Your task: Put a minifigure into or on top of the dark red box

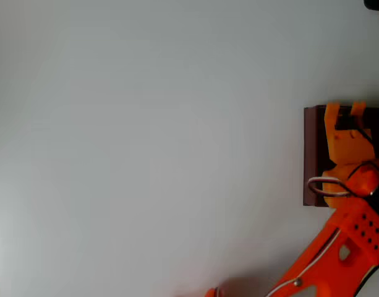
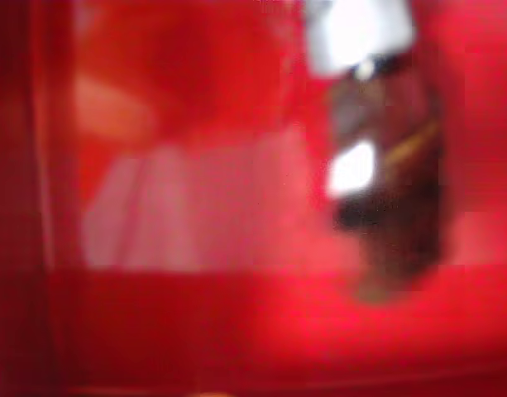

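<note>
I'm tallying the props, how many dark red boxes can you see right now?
1: the dark red box at the overhead view's right edge, partly under the gripper. More could lie outside the frame.

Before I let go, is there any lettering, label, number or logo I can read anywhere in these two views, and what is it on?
No readable text in either view.
Overhead view: the dark red box, the orange gripper over it and the white table show no markings.
Wrist view: heavily blurred; the dark shape with pale patches, probably the minifigure, against red shows no lettering that can be made out.
</note>
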`<state>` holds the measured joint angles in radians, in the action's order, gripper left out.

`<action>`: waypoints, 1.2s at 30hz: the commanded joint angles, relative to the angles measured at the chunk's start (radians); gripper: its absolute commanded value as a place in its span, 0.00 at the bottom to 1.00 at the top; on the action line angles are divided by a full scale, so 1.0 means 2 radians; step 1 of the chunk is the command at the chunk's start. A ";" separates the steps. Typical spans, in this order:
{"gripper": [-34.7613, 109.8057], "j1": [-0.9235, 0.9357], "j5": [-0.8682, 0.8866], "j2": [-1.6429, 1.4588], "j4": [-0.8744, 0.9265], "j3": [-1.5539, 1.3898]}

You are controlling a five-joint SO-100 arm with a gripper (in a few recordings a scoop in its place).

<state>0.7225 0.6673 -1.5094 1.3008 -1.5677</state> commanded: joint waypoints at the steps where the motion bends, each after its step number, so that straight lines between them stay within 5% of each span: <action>1: 0.42 -0.025 -0.015 -0.075 0.021 0.005; 10: 0.37 -0.201 -0.071 -0.365 0.133 -0.048; 20: 0.29 -0.692 -0.064 -0.769 0.103 -0.323; 25: 0.28 -0.838 -0.087 -0.785 0.049 -0.460; 36: 0.28 -0.978 -0.277 -0.828 0.009 -0.627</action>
<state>-1.1827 0.2270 -3.0756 1.3376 -2.7351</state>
